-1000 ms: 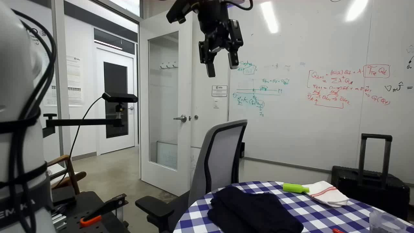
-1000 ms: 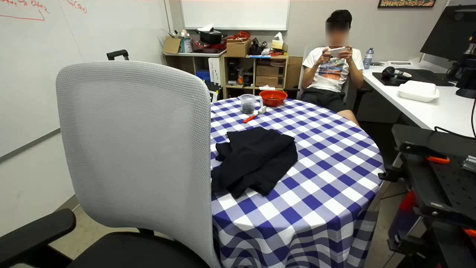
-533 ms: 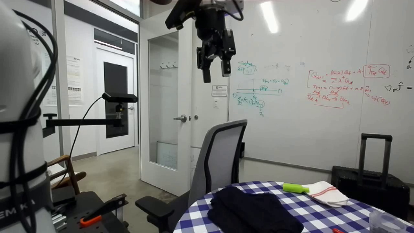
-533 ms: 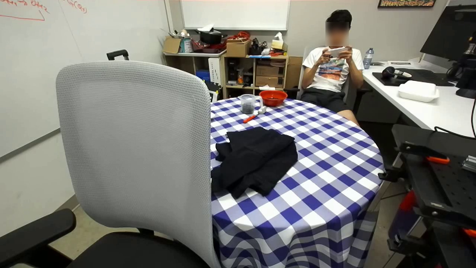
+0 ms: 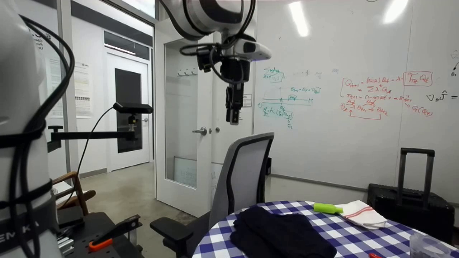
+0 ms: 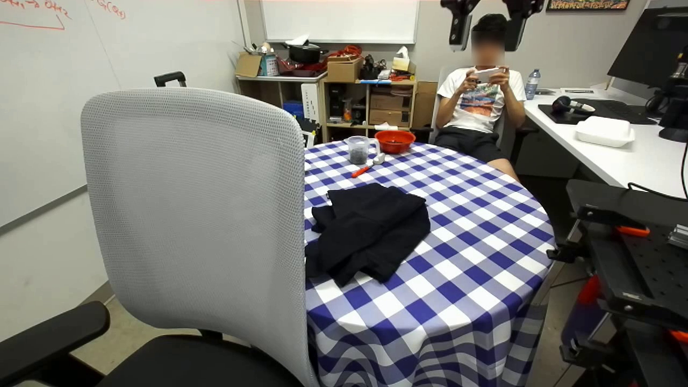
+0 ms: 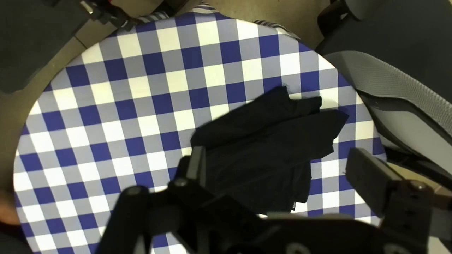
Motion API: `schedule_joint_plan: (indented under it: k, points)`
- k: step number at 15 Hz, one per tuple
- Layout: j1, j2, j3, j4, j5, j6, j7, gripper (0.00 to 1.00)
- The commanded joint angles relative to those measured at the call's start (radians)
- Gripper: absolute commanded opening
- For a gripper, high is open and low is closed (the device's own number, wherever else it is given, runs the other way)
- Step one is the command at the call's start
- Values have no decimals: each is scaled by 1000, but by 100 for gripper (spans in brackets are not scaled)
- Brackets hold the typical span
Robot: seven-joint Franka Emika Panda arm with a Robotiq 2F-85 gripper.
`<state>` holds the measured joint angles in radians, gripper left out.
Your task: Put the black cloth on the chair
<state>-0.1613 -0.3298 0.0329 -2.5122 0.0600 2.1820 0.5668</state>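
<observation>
The black cloth [image 5: 281, 234] lies crumpled and folded on a round table with a blue-and-white checked tablecloth [image 6: 473, 258]. It also shows in an exterior view [image 6: 371, 234] and in the wrist view [image 7: 261, 158]. The chair [image 6: 193, 209] has a grey mesh back and a black seat and stands against the table edge, beside the cloth; its back also shows in an exterior view [image 5: 247, 175]. My gripper [image 5: 232, 122] hangs in the air well above the chair back and table. In the wrist view my gripper [image 7: 275, 151] is open and empty, with the cloth below and between its fingers.
A green bottle [image 5: 327, 208] and a white towel [image 5: 363, 214] lie on the table. A clear cup [image 6: 359, 149], a red-handled utensil [image 6: 367, 166] and a red bowl [image 6: 395, 141] stand farther along. A person [image 6: 481, 102] sits beyond the table. The chair's armrest [image 6: 59, 328] juts out.
My gripper has come down and turned, so its fingers now line up edge-on in an exterior view. Its fingertips have entered the top of an exterior view. The cloth and chair have not moved.
</observation>
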Motion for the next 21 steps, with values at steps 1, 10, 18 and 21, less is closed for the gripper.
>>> schedule_joint_plan:
  k: [1,10,18,21]
  points:
    - [10,160,3,29,70,138,158,100]
    - [100,553,-20,132,300,563,458,100]
    - [178,903,-46,310,475,976,663,100]
    - [239,1020,-115,370,502,1063,769,100]
